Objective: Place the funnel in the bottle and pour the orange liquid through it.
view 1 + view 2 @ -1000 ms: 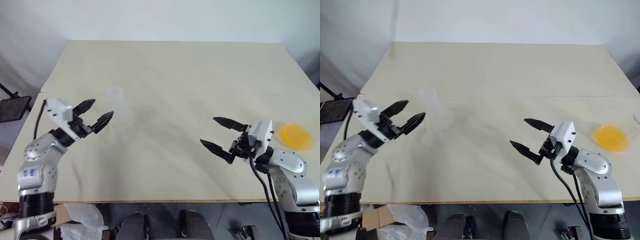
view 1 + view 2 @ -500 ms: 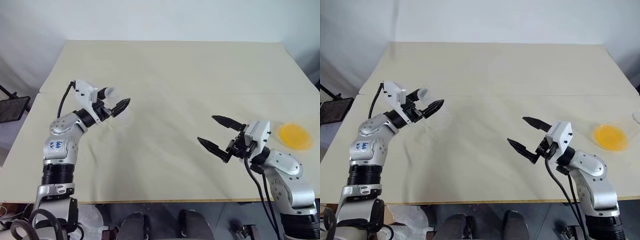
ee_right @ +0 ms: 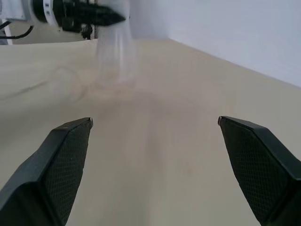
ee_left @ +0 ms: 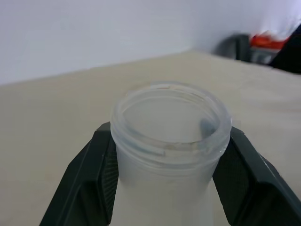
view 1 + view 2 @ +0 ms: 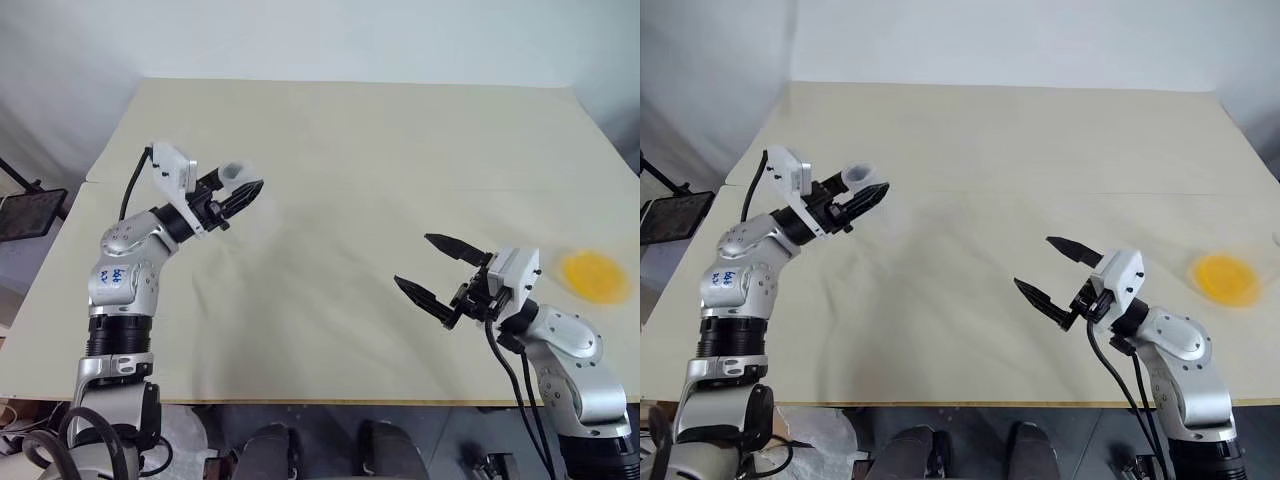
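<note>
The left gripper is closed on the neck of the clear bottle, one black finger pressed to each side just under its open rim, over the left part of the beige table. The right gripper hangs with its jaws spread wide and nothing between them, above the table's right side. The orange liquid shows as a bright pool near the right edge, just beyond the right arm.
</note>
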